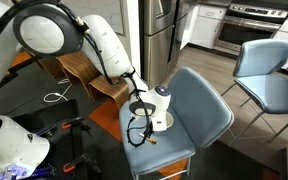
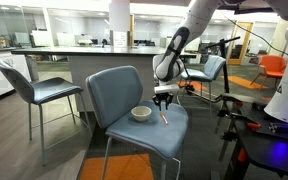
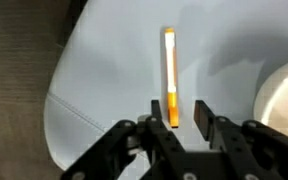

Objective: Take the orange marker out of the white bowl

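The orange marker (image 3: 170, 65) lies flat on the blue chair seat (image 3: 104, 70), outside the white bowl (image 3: 286, 95), which shows at the right edge of the wrist view. My gripper (image 3: 181, 113) is open just above the seat. The marker's near end sits between the fingers, close to the left one, with a gap to the right one. In an exterior view the gripper (image 2: 164, 100) points down over the marker (image 2: 164, 118), right beside the bowl (image 2: 141, 113). The marker and bowl are hard to make out in the exterior view from behind the arm.
The blue chair has a backrest (image 2: 112, 90) behind the bowl. More blue chairs stand nearby (image 2: 29, 85) (image 1: 269, 70). Curved wooden stools stand near the arm. Robot equipment with cables (image 2: 269, 140) stands beside the chair.
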Tool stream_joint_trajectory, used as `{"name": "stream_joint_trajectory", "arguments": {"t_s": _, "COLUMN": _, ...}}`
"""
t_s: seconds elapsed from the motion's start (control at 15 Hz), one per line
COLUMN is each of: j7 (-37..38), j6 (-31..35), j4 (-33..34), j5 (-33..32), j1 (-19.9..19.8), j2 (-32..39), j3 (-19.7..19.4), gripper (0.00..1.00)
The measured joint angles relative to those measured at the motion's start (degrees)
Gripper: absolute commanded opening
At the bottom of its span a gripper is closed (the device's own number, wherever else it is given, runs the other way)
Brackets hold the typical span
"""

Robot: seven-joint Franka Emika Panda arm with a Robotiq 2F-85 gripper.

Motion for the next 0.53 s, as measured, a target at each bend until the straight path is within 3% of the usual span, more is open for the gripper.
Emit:
{"name": "stream_joint_trajectory", "arguments": {"t_s": 0.2, "j7": 2.1, "j6": 0.2, "j4": -0.3, "j5": -1.3, "j1": 2.6, "j2": -0.3, "j3": -1.9, "gripper": 0.97}}
{"name": "stream_joint_trajectory", "arguments": {"t_s": 0.27, "j7": 2.1, "j6": 0.3, "j4": -0.7, "j5": -1.8, "j1": 3.3, "j2": -0.8, "j3": -2.3, "gripper": 1.00}}
{"name": "stream_joint_trajectory", "arguments": {"t_s": 0.53, "j7": 1.1, "j6": 0.7, "j4": -5.4, "j5": -3.2, "j1": 4.6, "j2": -6.5, "j3": -1.8, "gripper": 1.00}}
